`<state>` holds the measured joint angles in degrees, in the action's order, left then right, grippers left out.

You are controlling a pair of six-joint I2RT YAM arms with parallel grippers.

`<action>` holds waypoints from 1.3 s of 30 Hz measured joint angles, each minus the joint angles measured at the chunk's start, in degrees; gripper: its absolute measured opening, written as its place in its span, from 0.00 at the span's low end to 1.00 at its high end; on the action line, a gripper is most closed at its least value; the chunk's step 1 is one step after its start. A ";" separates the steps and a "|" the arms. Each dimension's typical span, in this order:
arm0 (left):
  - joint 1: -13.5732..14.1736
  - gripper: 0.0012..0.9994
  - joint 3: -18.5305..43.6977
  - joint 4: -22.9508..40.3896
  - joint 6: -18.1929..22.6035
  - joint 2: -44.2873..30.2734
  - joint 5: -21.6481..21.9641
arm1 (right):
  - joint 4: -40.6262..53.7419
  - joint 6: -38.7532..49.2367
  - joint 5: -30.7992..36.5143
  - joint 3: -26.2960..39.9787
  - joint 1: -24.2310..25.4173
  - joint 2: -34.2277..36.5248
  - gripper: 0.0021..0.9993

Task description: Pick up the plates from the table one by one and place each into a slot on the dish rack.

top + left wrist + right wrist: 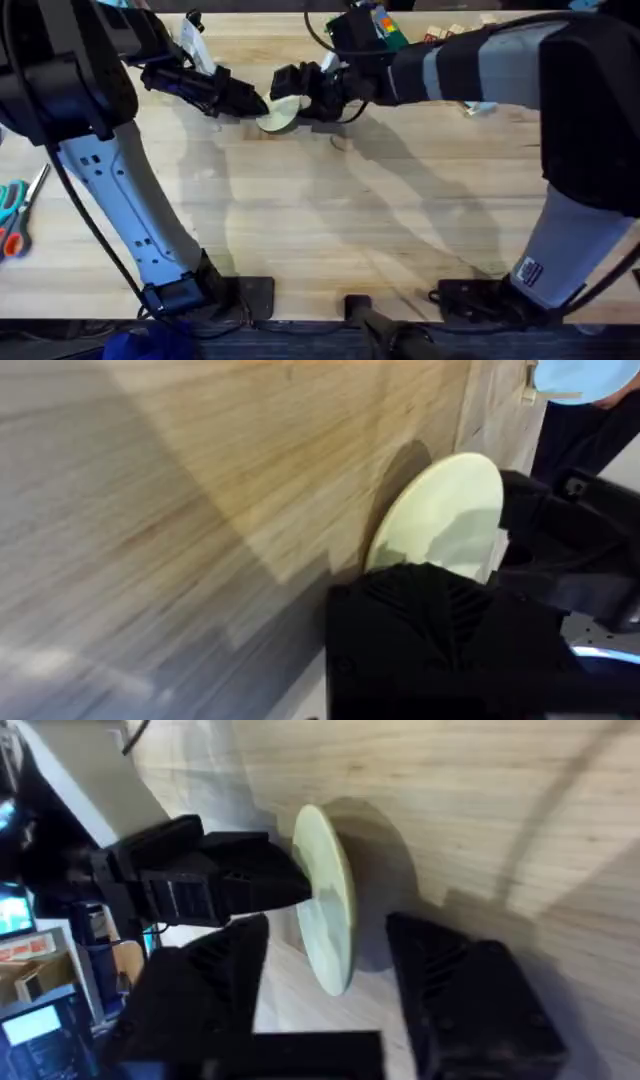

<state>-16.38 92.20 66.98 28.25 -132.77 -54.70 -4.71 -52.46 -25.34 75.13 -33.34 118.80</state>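
One cream plate [328, 900] between both grippers

cream plate [278, 116], apparently between both grippers

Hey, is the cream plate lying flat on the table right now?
No, the cream plate is tilted up on edge above the table, with the left claw pinching its rim and the right claw open around it.

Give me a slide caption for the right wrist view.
Left gripper holds the cream plate on edge between the right gripper's open fingers.
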 joint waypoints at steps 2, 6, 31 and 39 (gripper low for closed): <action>0.00 0.04 0.00 0.00 0.00 0.00 0.00 | 0.04 -0.05 0.02 0.00 -0.26 0.23 0.63; 0.00 0.04 0.00 -0.02 0.00 0.01 0.00 | 0.00 -0.11 0.01 0.00 -0.40 0.31 0.44; -0.13 0.04 0.11 0.17 0.17 0.09 -0.31 | -2.53 -0.24 -0.66 -0.59 0.19 0.31 0.02; 0.46 0.04 -0.71 2.55 2.14 4.86 7.91 | -7.02 1.92 -4.34 -0.98 0.35 1.14 0.03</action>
<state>-15.93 91.49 69.53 30.39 -127.91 -46.79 -11.73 -50.54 -29.68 74.15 -32.99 119.94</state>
